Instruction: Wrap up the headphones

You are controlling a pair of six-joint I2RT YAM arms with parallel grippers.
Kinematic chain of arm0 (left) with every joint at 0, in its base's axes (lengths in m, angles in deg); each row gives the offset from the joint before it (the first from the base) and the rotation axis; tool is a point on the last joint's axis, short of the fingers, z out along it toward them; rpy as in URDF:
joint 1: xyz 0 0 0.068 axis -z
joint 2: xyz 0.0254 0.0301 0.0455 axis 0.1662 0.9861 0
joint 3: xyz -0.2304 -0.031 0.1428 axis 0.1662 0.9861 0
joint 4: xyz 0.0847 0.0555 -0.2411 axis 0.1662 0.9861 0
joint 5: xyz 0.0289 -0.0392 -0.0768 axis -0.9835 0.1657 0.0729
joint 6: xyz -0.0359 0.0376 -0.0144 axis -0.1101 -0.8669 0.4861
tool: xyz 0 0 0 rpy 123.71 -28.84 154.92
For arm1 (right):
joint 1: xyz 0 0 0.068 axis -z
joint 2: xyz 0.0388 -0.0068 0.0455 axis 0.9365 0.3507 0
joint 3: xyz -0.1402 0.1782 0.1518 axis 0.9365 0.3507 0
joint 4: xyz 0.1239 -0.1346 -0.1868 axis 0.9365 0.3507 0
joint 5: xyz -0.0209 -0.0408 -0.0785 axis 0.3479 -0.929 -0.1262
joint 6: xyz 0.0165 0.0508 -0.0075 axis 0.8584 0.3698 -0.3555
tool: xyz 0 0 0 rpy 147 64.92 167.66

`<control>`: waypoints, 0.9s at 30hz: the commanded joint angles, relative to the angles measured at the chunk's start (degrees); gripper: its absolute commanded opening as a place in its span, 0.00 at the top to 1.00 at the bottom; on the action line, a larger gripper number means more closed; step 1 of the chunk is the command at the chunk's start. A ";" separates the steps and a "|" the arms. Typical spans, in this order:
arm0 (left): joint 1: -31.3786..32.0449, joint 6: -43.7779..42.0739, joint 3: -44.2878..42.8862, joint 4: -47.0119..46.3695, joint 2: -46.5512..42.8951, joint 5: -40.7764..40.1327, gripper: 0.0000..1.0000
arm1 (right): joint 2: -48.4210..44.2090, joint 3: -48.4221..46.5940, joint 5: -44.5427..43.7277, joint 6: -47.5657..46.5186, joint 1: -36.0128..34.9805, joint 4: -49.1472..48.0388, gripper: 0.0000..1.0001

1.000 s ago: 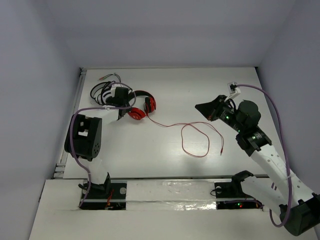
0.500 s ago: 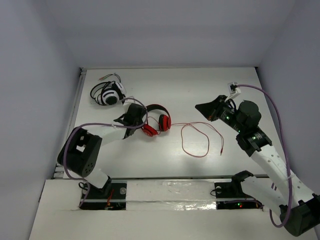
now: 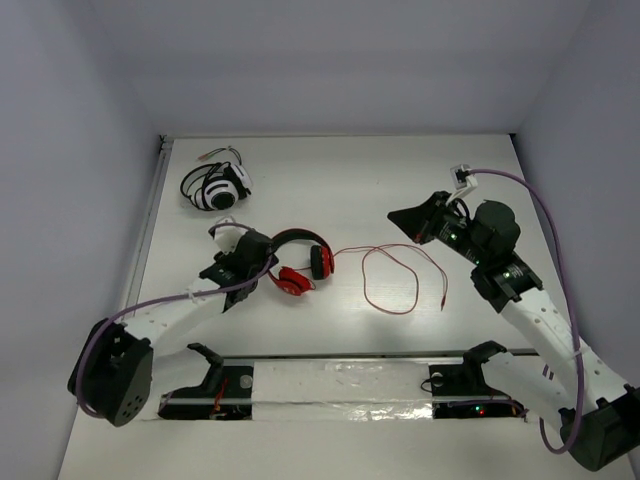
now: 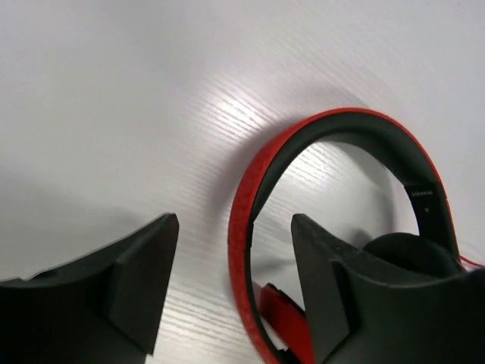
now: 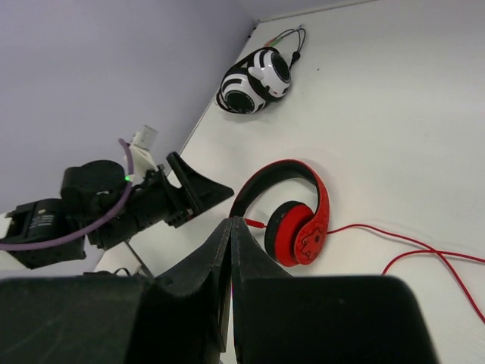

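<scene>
— Top external view: where are the headphones [image 3: 321, 262]?
— Left of centre on the counter [image 3: 350, 180], cable [image 3: 390, 311] trailing right. The left claw [image 4: 235, 227] is spread, straddling the headband [image 4: 333, 125].
— Right claw [image 3: 410, 215]?
— Pressed together, over the counter's right side.

The left arm [image 3: 165, 318] lies low, reaching from 7 o'clock toward 1 o'clock, and the left gripper [image 4: 235, 227] has its fingers spread wide. The right arm [image 3: 535, 315] stretches from 5 o'clock toward 11 o'clock, the right gripper [image 5: 230, 229] pressed closed, pointing to 9 o'clock.
</scene>
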 commanded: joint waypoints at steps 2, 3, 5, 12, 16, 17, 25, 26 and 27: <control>0.16 -1.04 -4.34 4.54 -5.56 -6.76 0.37 | 0.21 -1.24 1.05 -1.06 -1.03 -1.12 0.93; 0.16 -2.35 -5.22 4.72 -5.92 -7.29 0.37 | 0.21 -1.32 0.96 -1.23 -1.03 -1.03 0.93; 0.16 -9.02 -8.73 5.16 -5.58 -7.12 0.40 | 0.12 -1.24 0.87 -1.32 -1.03 -0.85 0.93; -2.21 -30.19 -27.89 13.49 9.79 8.05 0.59 | -0.41 -1.41 0.61 -1.06 -1.03 -1.38 0.93; -4.84 -37.68 -34.23 17.99 16.39 12.56 0.63 | -1.55 -0.80 0.08 -1.06 -1.03 -1.29 0.93; -6.07 -39.87 -34.58 17.82 17.71 15.61 0.59 | -1.81 -0.71 0.26 -0.97 -1.03 -1.29 0.93; -8.46 -52.64 -33.18 13.87 24.57 31.20 0.36 | -3.39 0.52 1.31 -0.35 -1.03 -1.91 0.78; -8.46 -52.81 -33.18 13.60 25.71 32.07 0.35 | -3.57 0.52 1.57 -0.27 -1.03 -1.82 0.74; -8.46 -52.82 -33.26 13.42 26.24 32.86 0.35 | -3.75 0.43 1.66 -0.18 -1.03 -1.82 0.73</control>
